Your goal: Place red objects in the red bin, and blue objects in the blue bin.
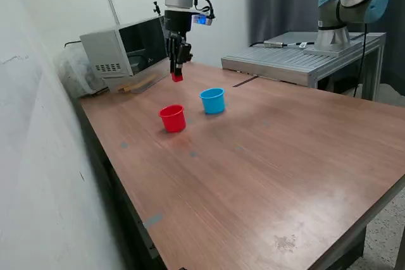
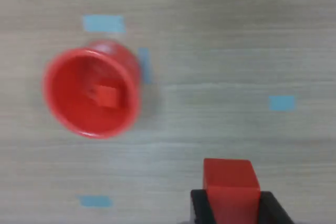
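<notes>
My gripper hangs above the table behind the cups, shut on a small red cube. In the wrist view the held red cube sits between the black fingers. The red cup stands on the table in front of and below the gripper. The wrist view shows the red cup from above with another red cube lying inside it. The light blue cup stands to the exterior view's right of the red cup. No dark blue cubes are in view.
A grey microwave-like box stands at the table's back, on the exterior view's left. A second arm stands on a metal bench behind. Small blue tape marks dot the wooden tabletop.
</notes>
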### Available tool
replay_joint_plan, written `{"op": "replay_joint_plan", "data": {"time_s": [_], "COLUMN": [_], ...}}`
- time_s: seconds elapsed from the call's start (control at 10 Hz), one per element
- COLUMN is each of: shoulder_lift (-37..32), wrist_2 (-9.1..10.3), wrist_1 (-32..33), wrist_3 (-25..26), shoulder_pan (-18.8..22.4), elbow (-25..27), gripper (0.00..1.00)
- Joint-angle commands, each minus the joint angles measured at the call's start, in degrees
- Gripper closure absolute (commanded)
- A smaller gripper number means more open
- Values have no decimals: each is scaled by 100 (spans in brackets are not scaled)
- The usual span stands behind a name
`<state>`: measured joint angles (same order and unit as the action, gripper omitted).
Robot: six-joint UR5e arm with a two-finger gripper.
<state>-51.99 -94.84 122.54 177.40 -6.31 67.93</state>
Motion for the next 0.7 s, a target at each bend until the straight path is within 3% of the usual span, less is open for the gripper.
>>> {"op": "replay_joint_plan", "data": {"time_s": [0.0,0.6], "shoulder_lift": [74,1059], "wrist_2": [9,9], "wrist_1": [-20,164], "wrist_3": [-57,-74], "shoulder_pan": [-501,-643], "elbow": [88,-210], "gripper": [100,100]}}
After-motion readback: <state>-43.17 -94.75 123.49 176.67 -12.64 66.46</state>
